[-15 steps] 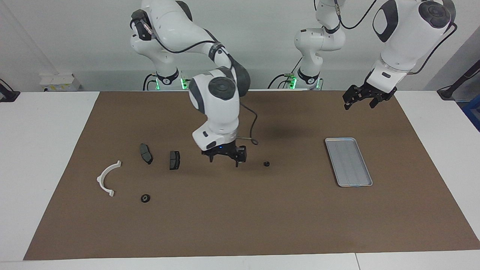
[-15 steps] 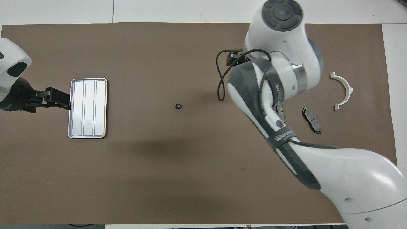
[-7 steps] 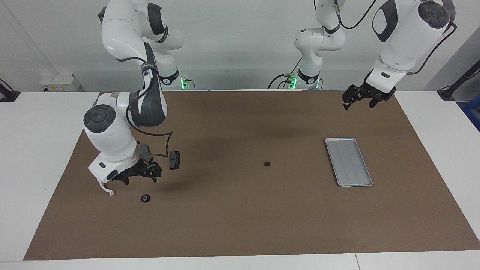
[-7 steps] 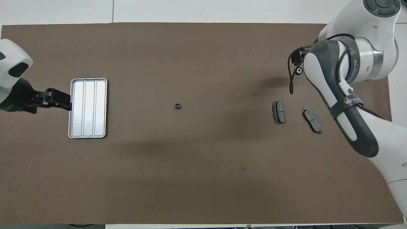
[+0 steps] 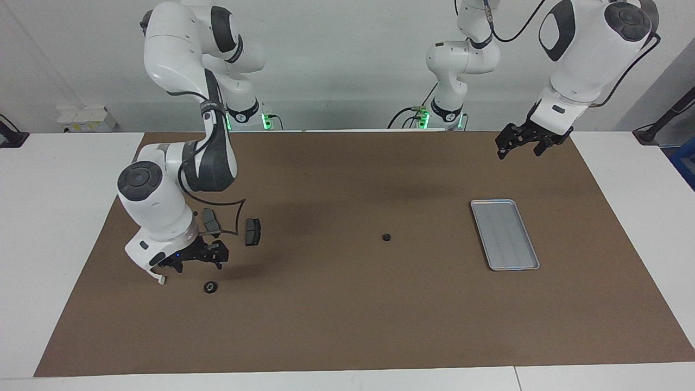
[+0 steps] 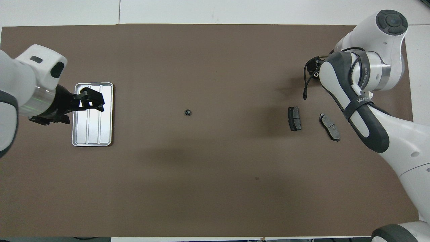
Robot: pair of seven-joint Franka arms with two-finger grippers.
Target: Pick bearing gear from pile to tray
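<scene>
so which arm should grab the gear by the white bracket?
Right. The right gripper hangs open close above that gear; the left gripper waits open up near the tray.

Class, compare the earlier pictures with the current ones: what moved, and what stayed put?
The right gripper swept from mid-mat toward its own end, now open above the small black gear, holding nothing. The left gripper stayed open, raised near the tray. No parts shifted.
</scene>
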